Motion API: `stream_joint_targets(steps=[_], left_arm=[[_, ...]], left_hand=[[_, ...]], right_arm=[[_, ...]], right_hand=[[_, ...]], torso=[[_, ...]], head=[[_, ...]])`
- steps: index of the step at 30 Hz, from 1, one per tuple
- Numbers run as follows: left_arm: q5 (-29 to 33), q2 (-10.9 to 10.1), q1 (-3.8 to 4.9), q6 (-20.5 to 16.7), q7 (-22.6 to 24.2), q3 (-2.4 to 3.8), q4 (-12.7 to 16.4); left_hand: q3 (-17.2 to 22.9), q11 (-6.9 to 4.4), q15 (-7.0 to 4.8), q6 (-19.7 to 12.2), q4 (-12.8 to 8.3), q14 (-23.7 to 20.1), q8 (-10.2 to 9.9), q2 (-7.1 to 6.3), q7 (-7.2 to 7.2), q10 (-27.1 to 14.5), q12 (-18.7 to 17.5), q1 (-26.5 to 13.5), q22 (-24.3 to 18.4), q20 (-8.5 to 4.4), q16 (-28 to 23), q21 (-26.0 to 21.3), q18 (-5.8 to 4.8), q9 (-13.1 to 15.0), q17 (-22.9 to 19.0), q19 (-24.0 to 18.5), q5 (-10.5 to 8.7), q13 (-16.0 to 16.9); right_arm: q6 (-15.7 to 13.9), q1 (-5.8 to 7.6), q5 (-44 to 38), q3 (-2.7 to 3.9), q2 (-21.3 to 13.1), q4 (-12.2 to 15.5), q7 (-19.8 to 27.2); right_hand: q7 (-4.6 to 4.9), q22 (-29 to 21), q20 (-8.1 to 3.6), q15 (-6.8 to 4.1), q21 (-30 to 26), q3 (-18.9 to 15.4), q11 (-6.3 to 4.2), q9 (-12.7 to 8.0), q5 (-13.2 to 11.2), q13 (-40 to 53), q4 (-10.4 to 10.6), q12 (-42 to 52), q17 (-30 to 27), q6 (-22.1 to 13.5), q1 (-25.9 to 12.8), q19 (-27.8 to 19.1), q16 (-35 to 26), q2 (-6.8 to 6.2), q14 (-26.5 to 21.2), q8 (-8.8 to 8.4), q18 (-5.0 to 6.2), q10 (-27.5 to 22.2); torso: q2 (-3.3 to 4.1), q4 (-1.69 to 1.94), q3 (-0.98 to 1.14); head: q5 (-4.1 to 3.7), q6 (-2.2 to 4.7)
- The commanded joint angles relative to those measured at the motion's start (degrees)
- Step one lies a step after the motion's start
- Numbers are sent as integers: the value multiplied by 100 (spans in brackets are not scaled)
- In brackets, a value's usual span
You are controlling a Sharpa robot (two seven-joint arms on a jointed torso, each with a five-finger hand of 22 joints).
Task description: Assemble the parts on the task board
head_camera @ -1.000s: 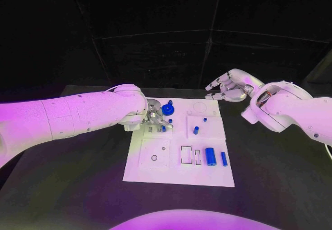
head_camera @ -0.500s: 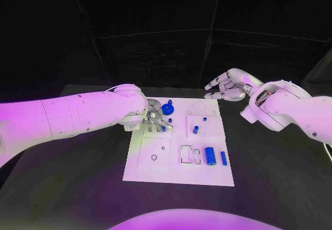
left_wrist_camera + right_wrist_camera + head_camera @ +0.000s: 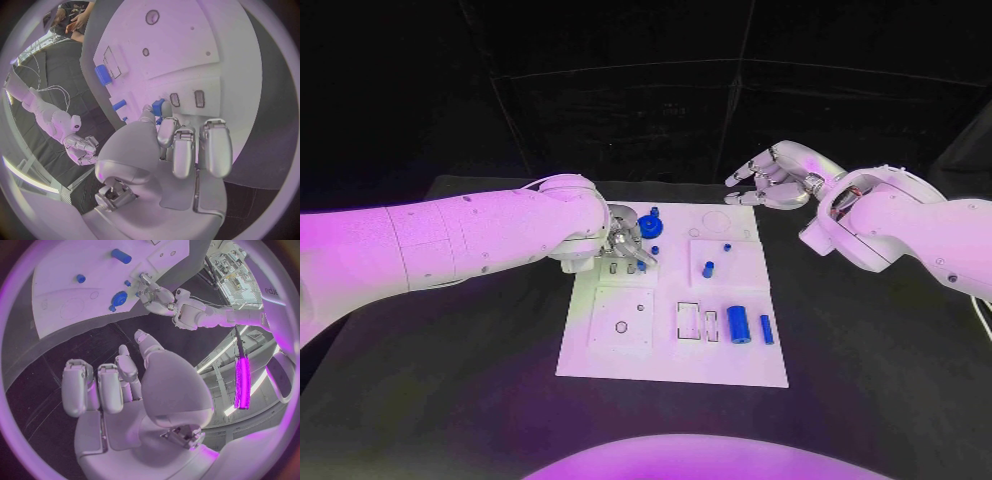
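Head view: flat white board (image 3: 675,350), smooth blue cylinder (image 3: 737,325); left hand (image 3: 626,246) pinches small blue peg (image 3: 642,266); right hand (image 3: 770,178) spread, empty.

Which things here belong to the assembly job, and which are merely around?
Job:
task board
blue parts: large cylinder, slim cylinder, small peg, round knob piece
left hand, over the board

Around:
black table
right hand, off the board

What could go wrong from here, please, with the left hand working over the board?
The left hand works close to the blue knob; a slip could knock it. Its fingers hide the small part beneath, so misalignment may go unnoticed. The right hand hovers off the board, so nothing braces it.
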Motion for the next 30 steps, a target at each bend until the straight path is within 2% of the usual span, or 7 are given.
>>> stream_joint_targets(steps=[1,5,11,12,13,15,30], left_arm=[[68,-1,5,-93,-27,0,10],[92,-8,5,-94,-28,0,17],[240,-38,5,-104,-28,0,49],[261,-50,5,-123,-25,0,62],[291,-66,5,-152,-20,0,77],[372,-101,4,-225,-8,1,110],[540,-567,0,-1027,109,-1,550]], left_hand=[[251,-47,-53,-82,-108,600,-60,71,-14,-9,-16,247,-25,-42,18,-17,-97,-5,1509,-8,3,3],[718,-46,-46,-105,-161,600,-122,-18,6,-33,-44,303,-16,-55,18,-19,-97,-18,1509,-6,21,-13],[2056,-8,-31,-128,-265,600,-189,-521,51,-76,-102,193,-14,-44,18,-30,-94,-4,1509,-9,227,-53],[2478,16,-26,-137,-303,600,-183,-692,61,-79,-115,118,-16,-32,18,-34,-96,15,1509,-11,272,-66],[3876,148,24,-90,-230,600,-111,-1277,194,-61,-140,-443,-12,-19,18,-40,-92,101,1509,-14,293,-94],[4774,46,-7,-108,-407,600,36,-1575,101,4,-95,-850,-6,11,18,-42,-78,246,1509,-12,205,-85],[5502,18,9,-171,-813,600,211,-1688,69,-14,-143,-1249,-18,17,18,-58,-89,433,1509,-17,211,-174]], right_arm=[[57,11,-13,4,13,-6,17],[80,11,-13,4,30,-19,15],[113,10,-12,3,48,-33,10],[118,10,-10,3,51,-36,9],[122,10,-9,3,53,-38,9],[129,10,-7,3,57,-42,9],[146,9,38,1,114,-174,24]], right_hand=[[0,47,-26,-36,-21,19,-49,-4,170,7,-38,-24,11,53,65,-28,-24,-9,268,43,10,7],[-1,43,-28,-38,-24,28,-50,-6,224,5,-48,-26,8,58,70,-29,-27,-9,269,46,11,9],[-1,46,-30,-39,-24,37,-51,-7,266,1,-57,-30,9,60,75,-27,-28,-11,269,47,10,8],[-1,46,-30,-39,-24,37,-51,-7,266,1,-57,-30,9,60,75,-27,-28,-11,269,47,10,8],[-1,46,-30,-39,-24,37,-51,-7,266,1,-57,-30,9,60,75,-27,-28,-11,269,47,10,8],[-1,46,-30,-39,-24,37,-51,-7,266,1,-57,-30,9,60,75,-27,-28,-11,269,47,10,8],[0,5,-30,-39,-40,32,-50,-8,274,-77,-56,-102,-20,59,60,-53,-43,-25,264,46,19,-45]], torso=[[-2,6,2],[-2,5,3],[0,1,-1],[-1,2,-1],[0,0,0],[1,1,-1],[-7,26,0]], head=[[1,3],[2,-1],[14,-8],[15,-9],[21,-9],[25,-7],[-3,-35]])
